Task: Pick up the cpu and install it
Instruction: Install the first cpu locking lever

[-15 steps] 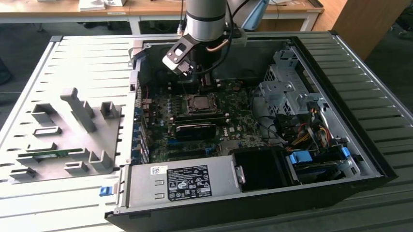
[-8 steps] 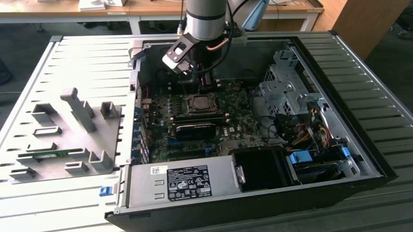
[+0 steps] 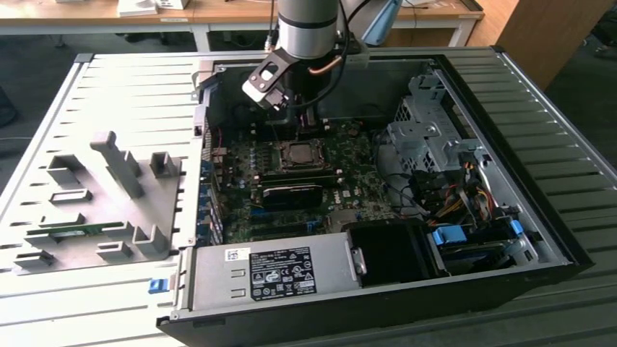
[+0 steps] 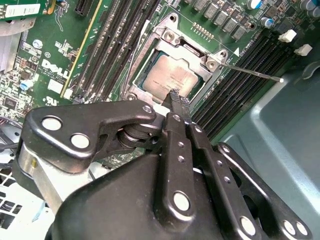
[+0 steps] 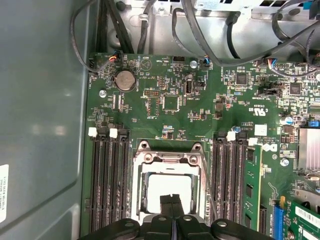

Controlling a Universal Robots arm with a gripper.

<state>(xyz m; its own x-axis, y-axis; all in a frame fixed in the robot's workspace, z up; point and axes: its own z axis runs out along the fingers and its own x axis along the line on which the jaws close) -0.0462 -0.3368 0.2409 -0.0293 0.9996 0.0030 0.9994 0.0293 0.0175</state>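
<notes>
The gripper (image 4: 175, 97) has its two black fingers pressed together with nothing between them, and the joined tips point down at the cpu (image 4: 170, 75). In both wrist views the tips overlap the chip's near edge, but whether they touch its metal top or hang just above it cannot be told. The cpu (image 5: 167, 187) lies flat inside the socket (image 4: 165, 37), its silver-grey top framed by the metal bracket with a screw at each corner. A thin lever rod (image 4: 250, 72) sticks out sideways from the socket. Black memory slots (image 5: 107, 180) run on both sides of the socket, and a green memory stick (image 5: 251, 192) stands in the slot at the outer edge of one bank. All of this sits on the green motherboard (image 5: 170, 120), which also carries a round coin cell (image 5: 125, 80). In the exterior view the arm (image 3: 308, 29) reaches straight down into the open computer case (image 3: 386, 303), which lies on its side on a slatted table (image 3: 126, 94). A grey holder fixture (image 3: 106, 210) lies on the table to the exterior view's left of the case.
</notes>
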